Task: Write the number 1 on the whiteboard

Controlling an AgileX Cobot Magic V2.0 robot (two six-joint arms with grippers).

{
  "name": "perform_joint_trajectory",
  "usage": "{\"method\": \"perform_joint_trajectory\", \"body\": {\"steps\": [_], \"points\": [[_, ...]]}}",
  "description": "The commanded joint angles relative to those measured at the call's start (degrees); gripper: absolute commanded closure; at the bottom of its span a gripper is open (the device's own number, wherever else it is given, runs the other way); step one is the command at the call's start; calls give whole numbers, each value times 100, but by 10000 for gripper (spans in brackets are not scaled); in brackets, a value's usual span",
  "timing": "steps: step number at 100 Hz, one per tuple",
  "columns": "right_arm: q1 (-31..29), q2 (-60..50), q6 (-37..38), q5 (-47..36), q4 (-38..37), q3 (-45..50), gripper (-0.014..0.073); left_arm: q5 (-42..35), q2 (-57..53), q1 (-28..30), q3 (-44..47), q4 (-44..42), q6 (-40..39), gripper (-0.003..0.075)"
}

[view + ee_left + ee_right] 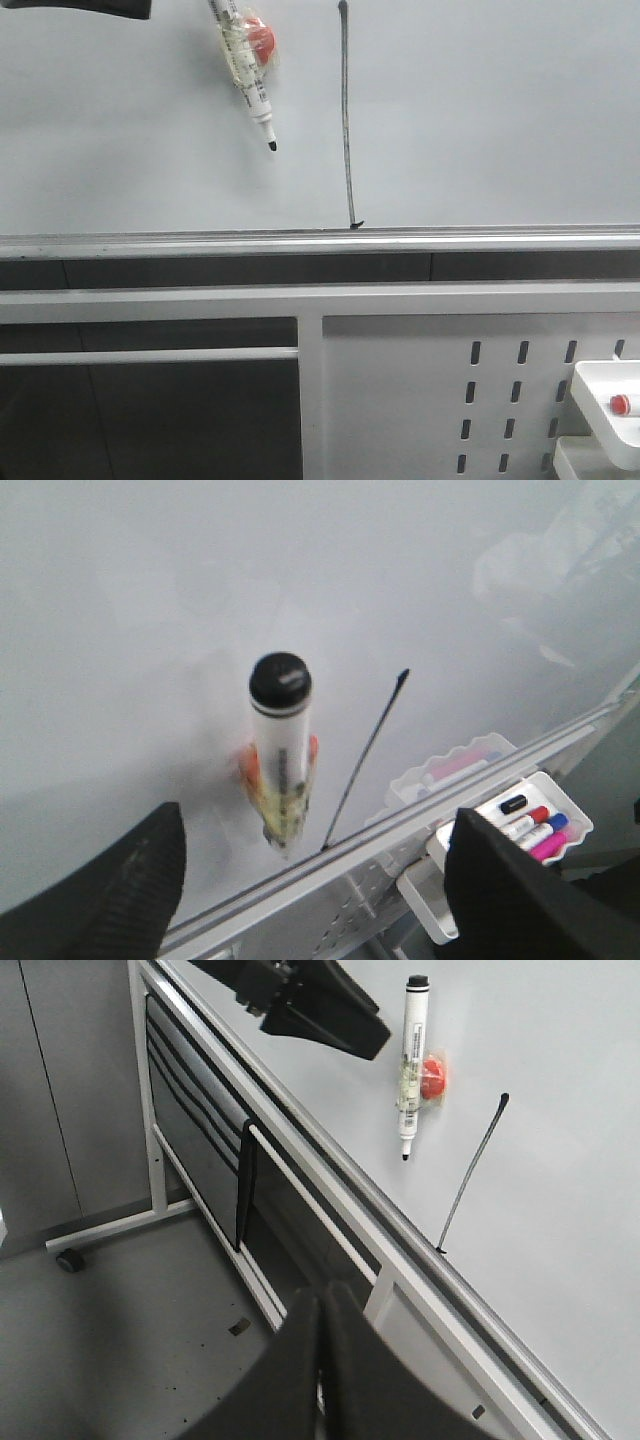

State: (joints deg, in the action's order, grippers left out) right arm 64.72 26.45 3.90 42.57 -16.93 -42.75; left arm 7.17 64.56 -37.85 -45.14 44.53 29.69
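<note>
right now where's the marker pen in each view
front: marker pen upper left on the whiteboard, tip down
left wrist: centre, cap end toward camera
right wrist: top, right of centre
shared landmark: the number 1 stroke beside it in all three

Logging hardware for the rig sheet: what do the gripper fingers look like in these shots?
Left gripper: two broad matte black fingers with a fine ribbed or knurled texture on the surface. Right gripper: smooth dark grey-black fingers, wedge-shaped and tapering. In the right wrist view the left gripper shows as a black angular body. No cables, labels or markings visible.
</note>
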Motion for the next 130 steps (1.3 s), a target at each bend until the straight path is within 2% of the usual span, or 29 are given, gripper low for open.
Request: {"method": "perform_joint_trajectory", "body": {"steps": [1,13,22,34,41,60,130], "points": [[17,0,12,-499,-164,-123,643,-159,-645,7,143,-5,-10,253],[17,-228,165,-479,-164,-116,643,-159,-1679,7,727,-63,-10,334],[17,-534,233,-503,-190,-7,643,-159,-2627,7,1192,-335,-10,422],[17,-1064,289,-524,-431,301,643,-111,-3815,7,1770,-570,-10,600],[17,-1378,326,-534,-609,509,643,-111,-4408,7,2107,-623,0,743],[17,-1844,326,-486,-643,712,643,-41,-5082,7,2513,-623,-7,740],[17,-1855,326,-476,-643,712,643,-39,-5105,7,2538,-623,-7,740]]}}
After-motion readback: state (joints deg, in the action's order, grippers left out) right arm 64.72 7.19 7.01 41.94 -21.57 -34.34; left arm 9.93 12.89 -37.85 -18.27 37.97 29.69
